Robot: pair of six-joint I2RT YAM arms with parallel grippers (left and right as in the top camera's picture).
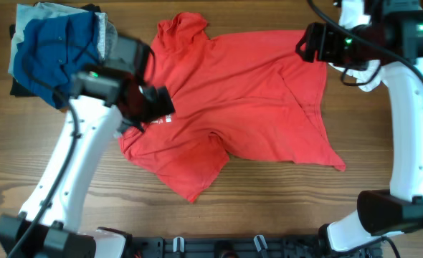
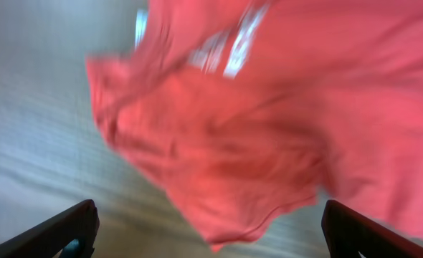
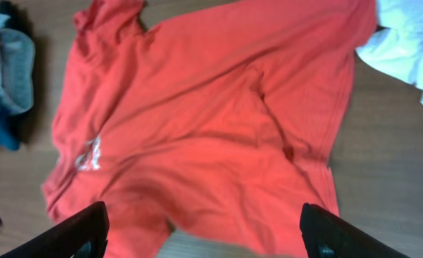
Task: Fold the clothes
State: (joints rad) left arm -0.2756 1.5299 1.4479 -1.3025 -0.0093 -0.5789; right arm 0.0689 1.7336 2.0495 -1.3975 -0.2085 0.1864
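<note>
A red short-sleeved T-shirt [image 1: 240,100] lies rumpled across the middle of the wooden table, one sleeve pointing toward the front edge. White lettering [image 2: 226,50] shows near its left side. My left gripper [image 1: 150,100] hovers over the shirt's left edge; in the blurred left wrist view its fingers [image 2: 61,233] stand wide apart, open, with only the shirt below them. My right gripper [image 1: 308,43] is above the shirt's far right corner, open, with nothing between its fingers [image 3: 75,233]. A white garment [image 3: 412,50] lies just beyond that corner.
A pile of other clothes [image 1: 50,50], blue on top with grey and dark pieces, sits at the far left corner and also shows as a blue-grey heap [image 3: 7,72] in the right wrist view. Bare wood table [image 1: 283,208] runs along the front.
</note>
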